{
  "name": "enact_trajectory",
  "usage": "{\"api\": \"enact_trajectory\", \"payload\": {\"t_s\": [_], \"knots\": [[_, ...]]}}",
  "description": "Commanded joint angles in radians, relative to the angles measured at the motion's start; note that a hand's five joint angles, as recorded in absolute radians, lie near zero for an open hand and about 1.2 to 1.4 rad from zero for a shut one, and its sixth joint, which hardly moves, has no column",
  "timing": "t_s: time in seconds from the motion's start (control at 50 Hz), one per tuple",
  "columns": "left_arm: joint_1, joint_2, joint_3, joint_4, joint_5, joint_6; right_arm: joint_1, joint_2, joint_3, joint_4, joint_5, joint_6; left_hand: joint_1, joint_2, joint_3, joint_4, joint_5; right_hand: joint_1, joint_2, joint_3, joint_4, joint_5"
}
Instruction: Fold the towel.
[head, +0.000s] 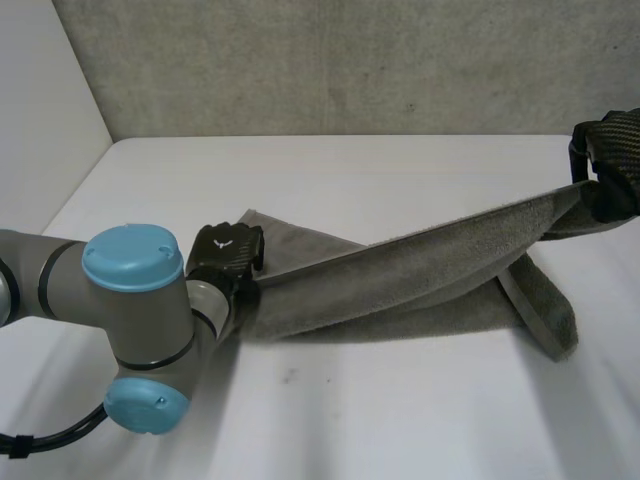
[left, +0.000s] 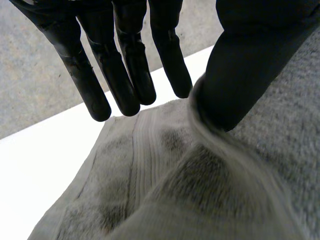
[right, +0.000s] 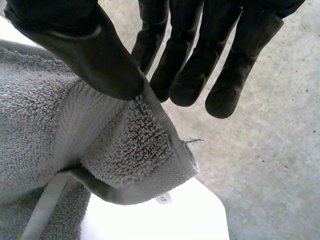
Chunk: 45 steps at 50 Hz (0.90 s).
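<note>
near side: the table (head: 400, 420) has a wide strip of free white surface across the whole front of the towel (head: 400, 275). the left arm (head: 135, 300) comes in over the near-left corner.

the left hand (head: 228, 252) sits low at the towel's left end. left wrist view: fingers (left: 127, 70) straight, thumb (left: 240, 65) pressed into a raised ridge of cloth. the ridge looks nipped between the thumb and the nearest finger, so I read it as clamped on the towel. under the fingertips a ribbed hem band (left: 145, 145) lies flat, with bare table past it.

the towel is grey, mid-table. the lower layer lies flat. one long edge is lifted and taut in a straight line between the two hands, rising toward the right. the right-end hem (head: 545, 320) droops back to the table, slightly curled.

the right hand (head: 612, 160) is raised off the table at the far right, on the towel's corner. right wrist view: the thumb pinches the corner against the first finger, the other fingers are straight. a small white label (right: 162, 198) sits on the hem below the pinch.

far side: free table behind the towel up to the far edge, then the grey wall (head: 350, 60). there is free table left of the towel too.
</note>
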Motion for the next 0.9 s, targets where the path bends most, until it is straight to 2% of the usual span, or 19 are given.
{"api": "enact_trajectory", "payload": {"t_s": [0.02, 0.06, 0.08, 0.2, 0.32, 0.36, 0.4, 0.42, 0.46, 0.52, 0.62, 0.64, 0.7, 0.8, 0.9], "knots": [[0.003, 0.012, -0.03, -0.073, 0.002, 0.011, -0.006, 0.008, 0.006, -0.002, 0.0, 0.001, 0.307, 0.306, 0.306, 0.305, 0.309, 0.066, 0.062, 0.067, 0.057, 0.059], [0.003, 0.02, -0.035, -0.102, 0.002, 0.019, -0.006, 0.013, 0.009, -0.002, 0.0, 0.001, 0.36, 0.359, 0.359, 0.358, 0.361, 0.066, 0.062, 0.067, 0.057, 0.059], [0.003, 0.029, -0.039, -0.135, 0.004, 0.03, -0.006, 0.022, 0.009, -0.003, 0.0, 0.001, 0.468, 0.467, 0.467, 0.466, 0.469, 0.066, 0.062, 0.067, 0.057, 0.059], [0.001, 0.068, -0.062, -0.209, -0.004, 0.065, -0.004, 0.029, -0.001, 0.001, -0.003, -0.006, 0.489, 0.488, 0.488, 0.487, 0.491, 0.066, 0.062, 0.067, 0.057, 0.059], [0.032, 0.223, -0.096, -0.276, -0.004, 0.17, -0.003, 0.016, -0.04, 0.017, 0.004, -0.012, 0.489, 0.488, 0.488, 0.487, 0.491, 0.066, 0.062, 0.067, 0.057, 0.059], [0.057, 0.284, -0.101, -0.296, -0.002, 0.206, -0.001, -0.018, -0.082, 0.069, 0.004, -0.022, 0.489, 0.488, 0.488, 0.487, 0.491, 0.066, 0.062, 0.067, 0.057, 0.059], [0.099, 0.412, -0.104, -0.334, 0.005, 0.281, -0.001, -0.036, -0.113, 0.116, 0.003, -0.035, 0.489, 0.488, 0.488, 0.487, 0.491, 0.066, 0.062, 0.067, 0.057, 0.059], [0.1, 0.413, -0.104, -0.334, 0.005, 0.281, -0.001, -0.049, -0.148, 0.17, 0.0, -0.048, 0.489, 0.488, 0.488, 0.487, 0.491, 0.066, 0.062, 0.067, 0.057, 0.059], [0.113, 0.535, -0.084, -0.379, 0.007, 0.341, -0.001, -0.056, -0.185, 0.22, 0.0, -0.062, 0.489, 0.488, 0.488, 0.487, 0.491, 0.066, 0.062, 0.067, 0.057, 0.059], [0.119, 0.591, -0.071, -0.405, 0.01, 0.366, -0.001, -0.064, -0.259, 0.311, 0.0, -0.081, 0.489, 0.488, 0.488, 0.487, 0.491, 0.066, 0.062, 0.067, 0.057, 0.059], [0.121, 0.738, 0.025, -0.558, 0.01, 0.413, -0.001, -0.082, -0.383, 0.435, 0.001, -0.104, 0.489, 0.488, 0.488, 0.487, 0.491, 0.066, 0.062, 0.067, 0.057, 0.059], [0.121, 0.738, 0.025, -0.558, 0.01, 0.413, -0.001, -0.083, -0.383, 0.436, 0.001, -0.104, 0.489, 0.488, 0.488, 0.487, 0.491, 0.066, 0.062, 0.067, 0.057, 0.059], [0.118, 0.776, 0.132, -0.687, 0.013, 0.416, -0.001, -0.083, -0.52, 0.567, 0.001, -0.137, 0.489, 0.488, 0.488, 0.487, 0.491, 0.066, 0.062, 0.067, 0.057, 0.059], [0.123, 0.769, 0.266, -0.787, 0.03, 0.416, 0.0, -0.064, -0.648, 0.672, 0.0, -0.156, 0.489, 0.488, 0.488, 0.487, 0.491, 0.066, 0.062, 0.067, 0.057, 0.059], [0.13, 0.691, 0.358, -0.828, 0.077, 0.42, 0.002, 0.009, -0.692, 0.689, 0.0, -0.157, 0.489, 0.488, 0.488, 0.487, 0.491, 0.066, 0.062, 0.067, 0.057, 0.059]]}}
